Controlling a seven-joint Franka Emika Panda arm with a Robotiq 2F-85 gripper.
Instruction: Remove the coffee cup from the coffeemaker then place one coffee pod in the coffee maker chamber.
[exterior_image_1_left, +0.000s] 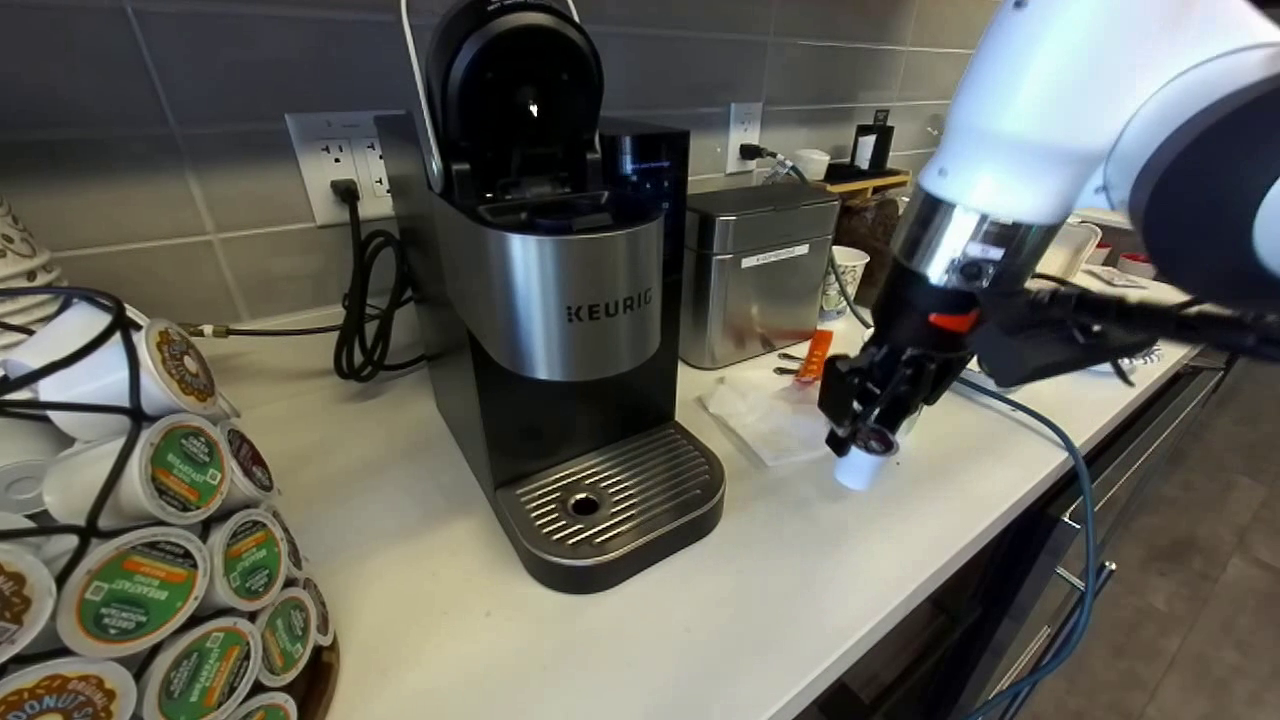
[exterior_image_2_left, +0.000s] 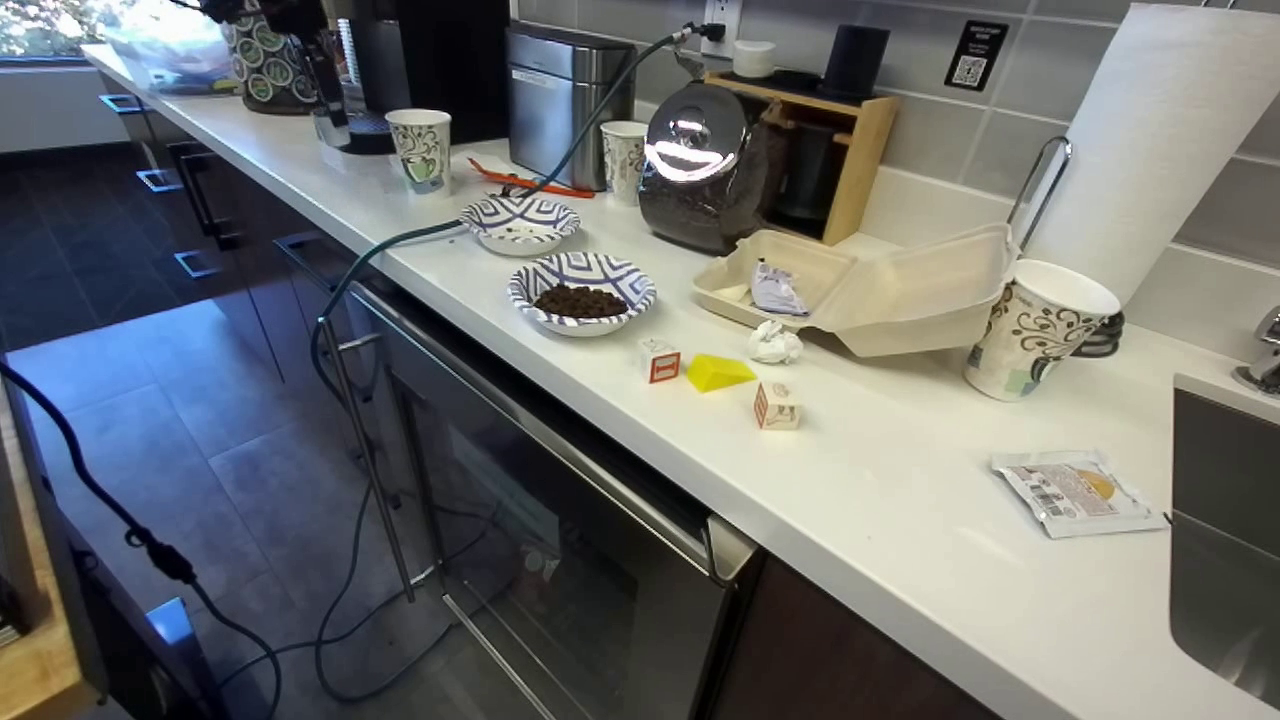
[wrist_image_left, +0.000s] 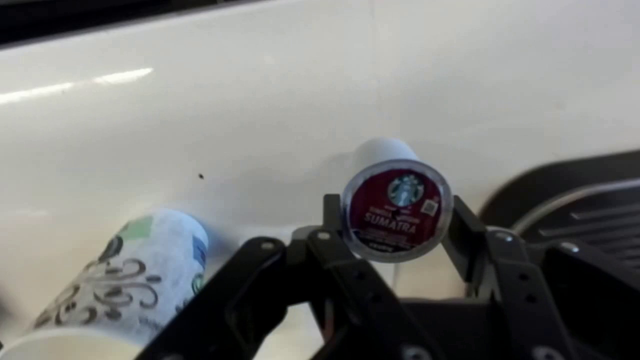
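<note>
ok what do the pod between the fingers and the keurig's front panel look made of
Pod: probably smooth white plastic, by its even molded body; the printed lid may be foil. Front panel: seemingly brushed metal, by its soft silvery sheen, though coated plastic is possible.

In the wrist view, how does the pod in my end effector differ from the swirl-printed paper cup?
The coffee pod has a maroon lid marked SUMATRA; the paper cup is open-topped.
The coffee pod's visible side is plain white; the paper cup's carries dark swirls.
The coffee pod is smaller than the paper cup.
The coffee pod is held by the end effector; the paper cup stands on the counter.
Shared: both have whitish bodies.
</note>
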